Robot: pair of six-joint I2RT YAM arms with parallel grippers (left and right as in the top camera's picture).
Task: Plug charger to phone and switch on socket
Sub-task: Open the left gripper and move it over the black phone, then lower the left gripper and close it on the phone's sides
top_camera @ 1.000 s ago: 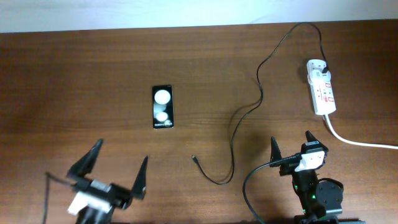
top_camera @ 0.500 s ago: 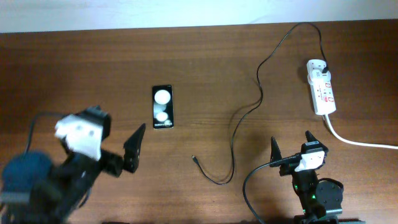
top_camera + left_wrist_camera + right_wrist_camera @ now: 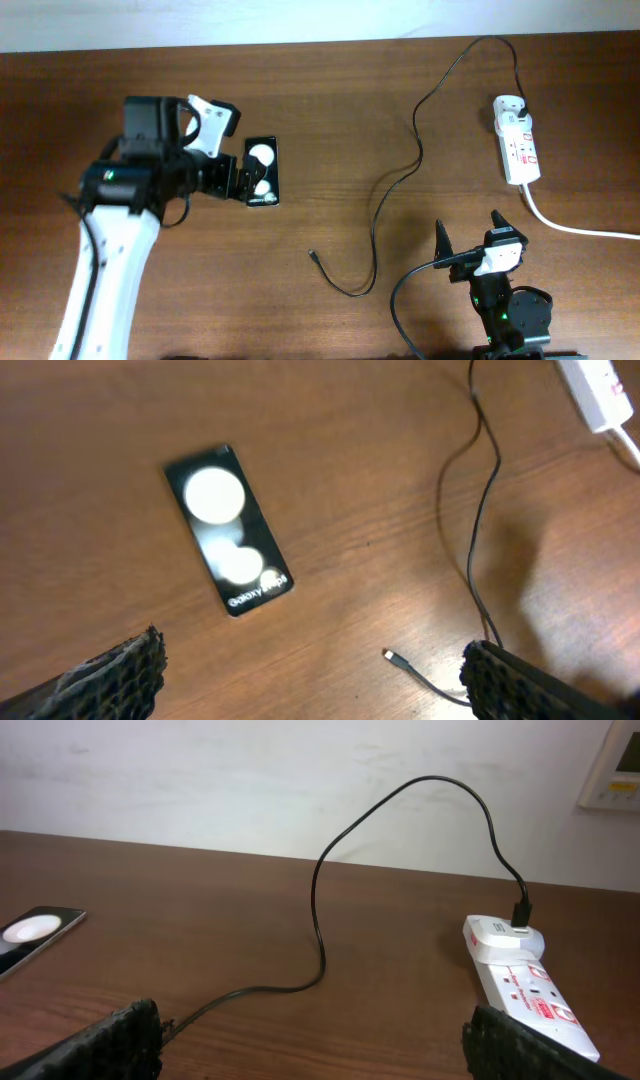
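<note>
The black phone (image 3: 262, 172) lies face up on the table, left of centre, showing two white blobs. My left gripper (image 3: 232, 150) hovers just left of it, open wide and empty. In the left wrist view the phone (image 3: 228, 530) lies ahead of the open gripper (image 3: 320, 690). The black charger cable (image 3: 373, 230) runs from the white socket strip (image 3: 520, 150) at the right to its plug tip (image 3: 312, 254), which lies loose mid-table and also shows in the left wrist view (image 3: 390, 655). My right gripper (image 3: 468, 235) is open and empty near the front edge, with the cable (image 3: 318, 920) and the strip (image 3: 520, 980) ahead of it.
A thick white cord (image 3: 580, 228) leaves the strip toward the right edge. The table (image 3: 120, 80) is brown wood, with a pale wall (image 3: 200, 780) behind its far edge. The cable arcs up off the table near the strip.
My left arm has swung up from the front left corner to just beside the phone. The right arm, phone, cable and strip have not moved.
</note>
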